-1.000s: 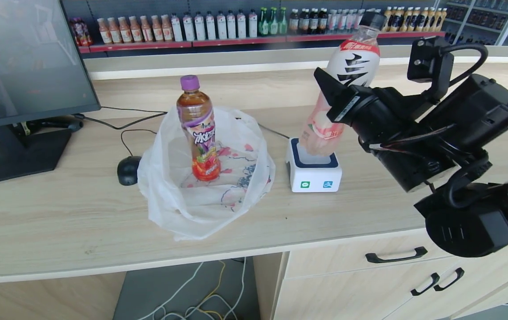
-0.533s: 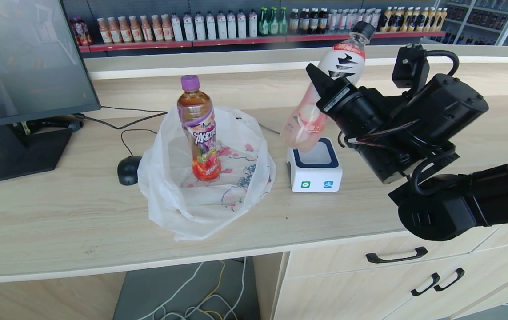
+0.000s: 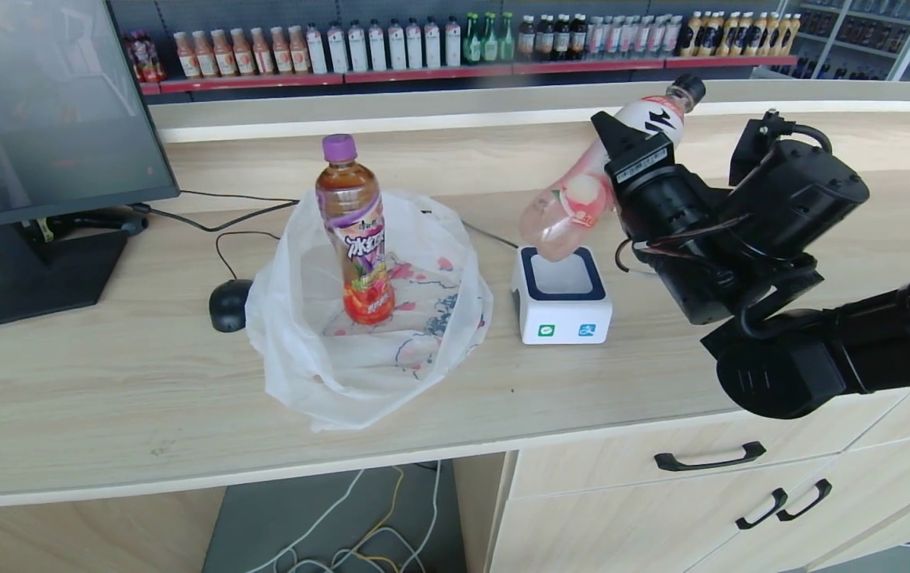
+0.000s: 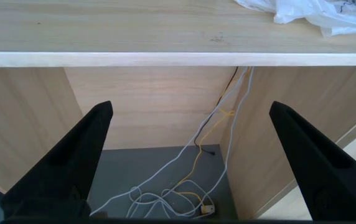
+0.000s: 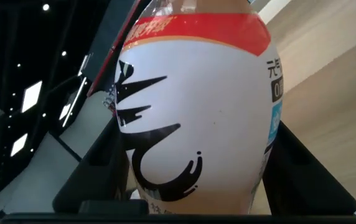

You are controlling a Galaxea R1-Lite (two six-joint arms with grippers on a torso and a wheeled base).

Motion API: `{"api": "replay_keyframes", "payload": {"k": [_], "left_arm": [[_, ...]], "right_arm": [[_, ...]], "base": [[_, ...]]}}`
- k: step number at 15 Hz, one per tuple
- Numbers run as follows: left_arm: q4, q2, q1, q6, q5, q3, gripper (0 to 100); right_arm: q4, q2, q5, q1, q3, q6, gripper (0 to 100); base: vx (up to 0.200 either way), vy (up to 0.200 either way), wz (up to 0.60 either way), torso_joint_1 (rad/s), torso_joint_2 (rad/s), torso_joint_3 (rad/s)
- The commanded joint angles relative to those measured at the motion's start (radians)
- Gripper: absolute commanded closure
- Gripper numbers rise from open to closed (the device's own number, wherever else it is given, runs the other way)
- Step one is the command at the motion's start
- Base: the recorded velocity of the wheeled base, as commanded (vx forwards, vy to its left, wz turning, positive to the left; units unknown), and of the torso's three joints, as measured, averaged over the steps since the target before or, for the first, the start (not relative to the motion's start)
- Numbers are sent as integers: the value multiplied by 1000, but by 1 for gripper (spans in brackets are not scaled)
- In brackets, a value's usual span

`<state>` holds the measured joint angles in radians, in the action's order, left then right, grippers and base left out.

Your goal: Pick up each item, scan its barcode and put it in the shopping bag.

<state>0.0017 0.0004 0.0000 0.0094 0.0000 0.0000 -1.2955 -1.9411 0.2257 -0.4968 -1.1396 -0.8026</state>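
Observation:
My right gripper [image 3: 631,163] is shut on a pink peach drink bottle [image 3: 582,195] with a white label and black cap. It holds the bottle tilted, base down, just above the white barcode scanner [image 3: 560,298]. Up close, the right wrist view has the bottle's white label [image 5: 196,118] between the fingers [image 5: 309,168]. A tea bottle with a purple cap [image 3: 355,231] stands upright inside the open white shopping bag [image 3: 367,318], left of the scanner. My left gripper [image 4: 190,162] is open, held below the counter's front edge [image 4: 165,59].
A monitor [image 3: 41,103] on its stand is at the counter's far left, with a black mouse [image 3: 228,305] and cables beside the bag. Shelves of bottles [image 3: 455,40] line the back wall. Drawers [image 3: 709,458] sit under the counter on the right. Loose cables [image 4: 178,193] lie on the floor.
My right gripper has moved the peach bottle sideways and tilted it further, cap swinging right and away; its base now hovers over the scanner. Bag and tea bottle are unmoved.

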Motion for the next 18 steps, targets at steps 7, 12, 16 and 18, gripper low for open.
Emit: {"api": "replay_keyframes", "payload": {"k": [7,12,16,18], "left_arm": [[0,0,0,0,0,0,0],[0,1,0,0,0,0,0],[0,0,0,0,0,0,0],[0,0,0,0,0,0,0]], "right_arm": [[73,-4,6,35,6,-196,100],[99,-22,7,37,11,-256,100],[99,-50,7,61,12,-314,100],[99,-55,6,69,17,-326,100]], "base": [[0,0,0,0,0,0],[0,0,0,0,0,0],[0,0,0,0,0,0],[0,0,0,0,0,0]]}}
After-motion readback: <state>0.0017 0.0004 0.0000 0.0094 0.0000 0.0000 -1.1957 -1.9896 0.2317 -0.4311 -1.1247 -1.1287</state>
